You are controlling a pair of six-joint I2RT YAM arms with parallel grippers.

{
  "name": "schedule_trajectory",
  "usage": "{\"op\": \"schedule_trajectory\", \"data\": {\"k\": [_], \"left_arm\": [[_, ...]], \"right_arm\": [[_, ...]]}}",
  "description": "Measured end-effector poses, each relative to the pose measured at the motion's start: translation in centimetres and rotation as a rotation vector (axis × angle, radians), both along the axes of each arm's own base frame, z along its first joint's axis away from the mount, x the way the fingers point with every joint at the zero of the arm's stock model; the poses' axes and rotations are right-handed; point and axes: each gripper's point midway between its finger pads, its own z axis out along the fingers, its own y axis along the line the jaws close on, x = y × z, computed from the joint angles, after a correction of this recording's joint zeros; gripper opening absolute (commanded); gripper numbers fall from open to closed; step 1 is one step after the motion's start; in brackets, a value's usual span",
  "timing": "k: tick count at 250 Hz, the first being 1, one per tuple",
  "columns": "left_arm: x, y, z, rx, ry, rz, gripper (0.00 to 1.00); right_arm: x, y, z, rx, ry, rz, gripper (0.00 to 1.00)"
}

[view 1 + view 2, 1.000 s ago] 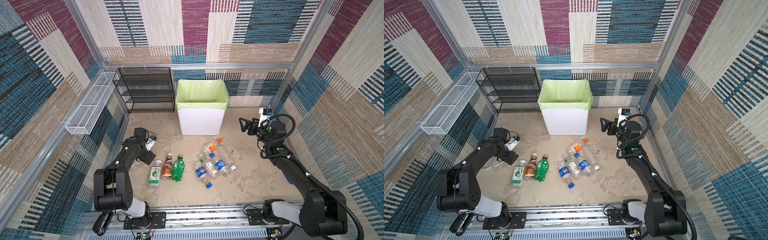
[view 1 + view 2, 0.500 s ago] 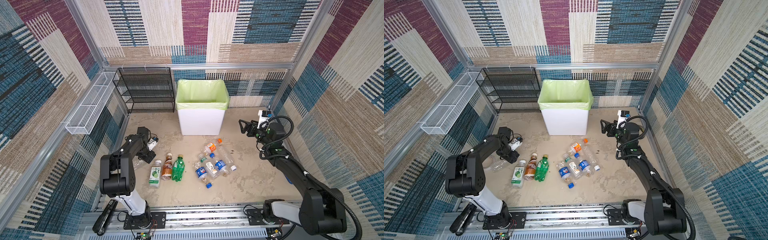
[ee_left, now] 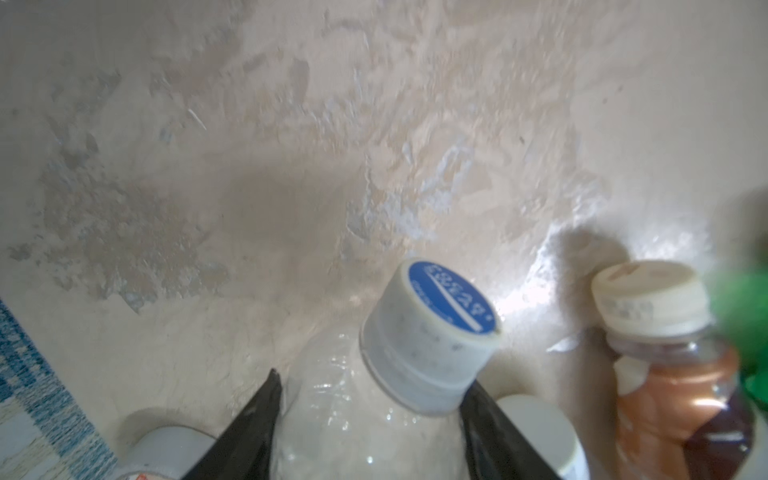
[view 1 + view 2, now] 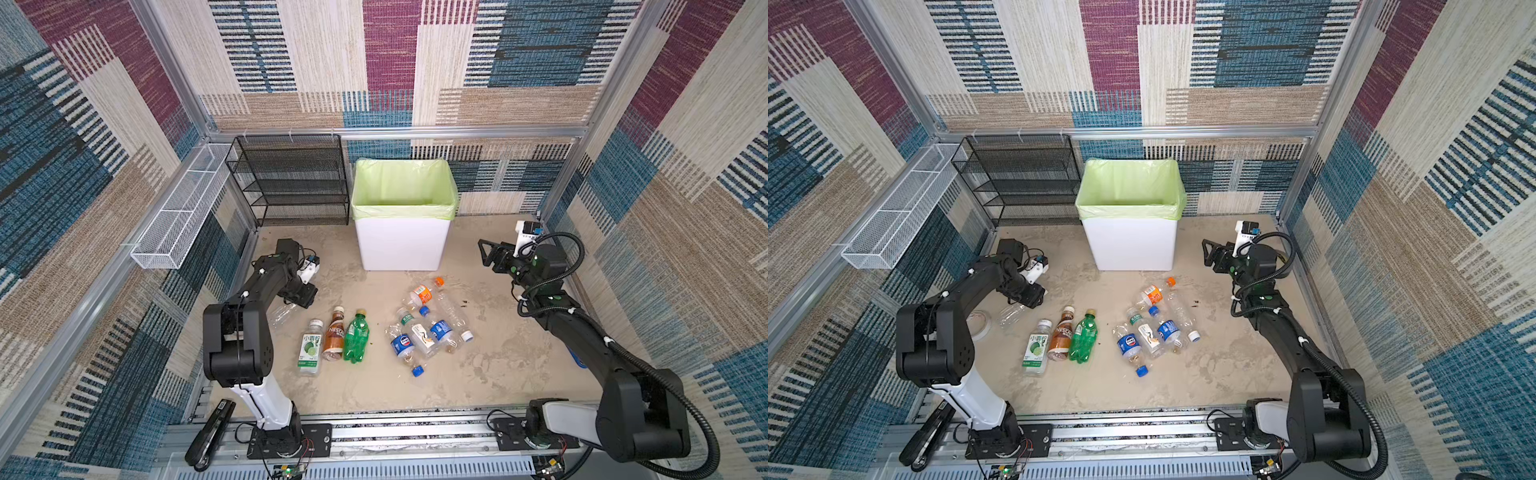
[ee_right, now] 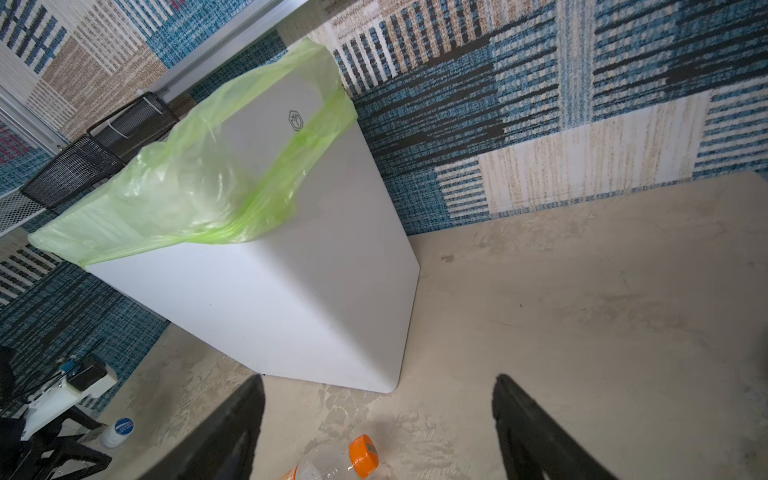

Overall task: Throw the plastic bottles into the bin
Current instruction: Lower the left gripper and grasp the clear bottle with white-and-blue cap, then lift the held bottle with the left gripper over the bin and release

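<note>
My left gripper [image 3: 370, 415] is shut on the neck of a clear plastic bottle [image 3: 365, 424] with a white and blue cap. Both fingers [image 3: 257, 424] press its sides. In both top views this bottle [image 4: 284, 313] [image 4: 1013, 312] stays low at the floor under the left gripper [image 4: 305, 297]. Beside it lie a lime-label bottle [image 4: 311, 348], a brown one [image 4: 333, 336] and a green one [image 4: 356, 337]. Several clear bottles [image 4: 428, 332] lie in a heap, an orange-capped one [image 4: 422, 293] [image 5: 332, 461] at its far end. The bin [image 4: 401, 243] [image 5: 270, 299] stands at the back. My right gripper [image 4: 484, 255] [image 5: 378, 415] hangs open and empty to its right.
A black mesh rack [image 4: 291, 183] stands left of the bin, with a white wire basket [image 4: 178, 212] on the left wall. A grey tape roll [image 4: 978, 324] lies behind the left arm. Patterned walls close in three sides.
The left gripper has closed on the clear bottle, and the left arm's lower links have swung round. The right gripper has narrowed a little and drifted slightly down.
</note>
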Motion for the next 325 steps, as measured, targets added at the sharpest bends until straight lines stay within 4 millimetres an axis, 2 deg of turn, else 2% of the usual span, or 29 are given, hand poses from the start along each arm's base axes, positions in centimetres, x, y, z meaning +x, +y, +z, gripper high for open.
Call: {"op": "schedule_trajectory", "data": {"k": [27, 35, 55, 57, 62, 65, 106, 149, 204, 248, 275, 325], "left_arm": [[1.0, -0.3, -0.7, -0.033, 0.000, 0.031, 0.70], [1.2, -0.4, -0.9, -0.038, 0.004, 0.037, 0.76], [1.5, -0.4, -1.1, -0.047, 0.004, 0.054, 0.81], [1.6, -0.4, -1.1, -0.047, 0.004, 0.055, 0.83], [1.5, -0.4, -1.0, -0.048, 0.003, 0.056, 0.97], [1.5, -0.4, -1.0, -0.047, 0.003, 0.057, 0.99], [0.8, -0.1, -0.3, -0.046, -0.008, 0.074, 1.00], [-0.6, 0.4, -1.2, -0.035, 0.027, 0.082, 0.95], [-1.0, 1.0, -2.5, -0.011, 0.060, 0.097, 0.86], [-0.6, 1.3, -2.6, 0.001, 0.043, 0.111, 0.76], [-0.4, 1.3, -2.8, -0.001, 0.037, 0.120, 0.66], [-0.1, 1.2, -2.7, -0.012, 0.015, 0.140, 0.56]], "right_arm": [[-0.1, 0.2, 0.0, 0.015, 0.002, 0.012, 0.88], [-0.2, 0.3, 0.0, 0.019, 0.003, 0.015, 0.89], [-0.3, 0.5, 0.1, 0.023, 0.000, 0.030, 0.91], [-0.4, 0.5, 0.1, 0.023, 0.000, 0.031, 0.91], [-0.4, 0.6, 0.1, 0.025, 0.001, 0.034, 0.92], [-0.5, 0.6, 0.1, 0.025, 0.001, 0.036, 0.92], [-0.9, 0.6, -0.3, 0.026, 0.005, 0.038, 0.93], [-1.0, 0.6, -0.7, 0.029, 0.014, 0.037, 0.91], [-1.1, 0.6, -0.6, 0.028, 0.009, 0.033, 0.88], [-1.3, 0.4, -1.1, 0.034, 0.022, 0.023, 0.84], [-1.3, 0.2, -1.0, 0.032, 0.019, 0.013, 0.82], [-1.5, -0.2, -0.8, 0.027, 0.010, -0.016, 0.81]]}}
